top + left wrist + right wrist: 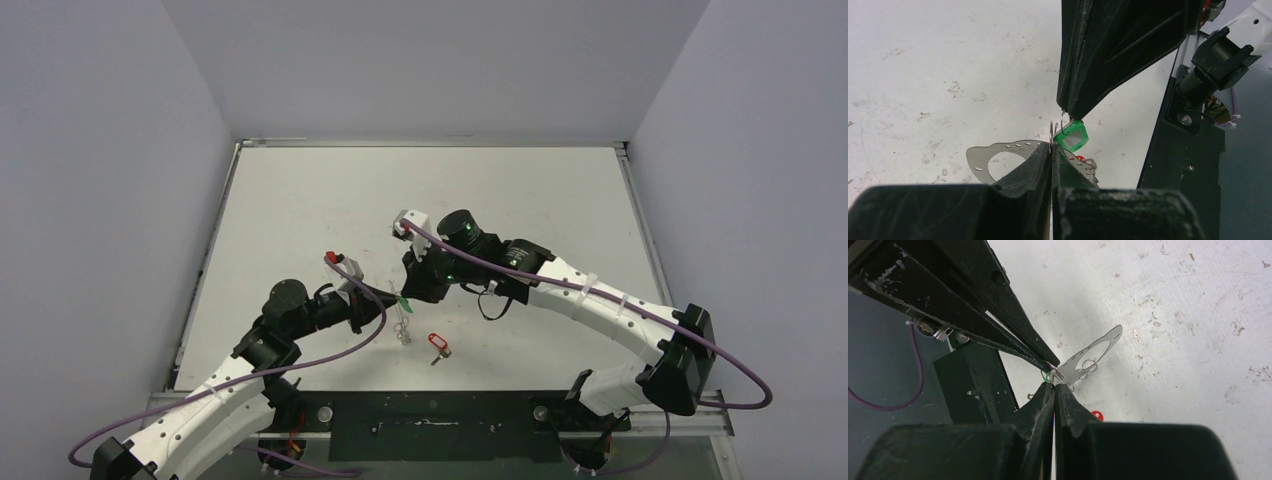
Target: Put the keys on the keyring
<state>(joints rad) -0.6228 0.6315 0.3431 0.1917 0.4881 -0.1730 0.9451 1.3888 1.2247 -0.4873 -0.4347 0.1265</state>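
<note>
- Threading is the step I'm on, I reckon. The green-tag key (1071, 136) has to go onto the keyring (979, 156), and both are up off the table (300, 200), held between the two arms.
- Left gripper (1052, 150) is squeezed tight on the edge of the keyring. From my wrist view it looks like a flat silvery plate with a big cut-out and a row of tiny holes.
- Right gripper (1054, 385) is pinched together too, clamped on the green-tag key by the little wire loop (1063, 117) above the tag. The tag dangles just below its tips, right beside the keyring edge.
- To do this well I'd hold the left side dead steady and only nudge the right, lining the wire loop up with one hole before pushing.
- The two sets of tips are nearly touching, so small moves only, or the fingers bump and the plate twists out of the grip.
- I can't tell from any view whether the loop is already through a hole or just resting against the plate, so I'd check before letting go.
- Count: two keys. One is green-tagged and in the air. The other is the red-tag key (437, 345), lying on the table just right of the grippers, nearer the bases, with nothing touching it.
- One keyring. Two grippers, both closed on something.
</note>
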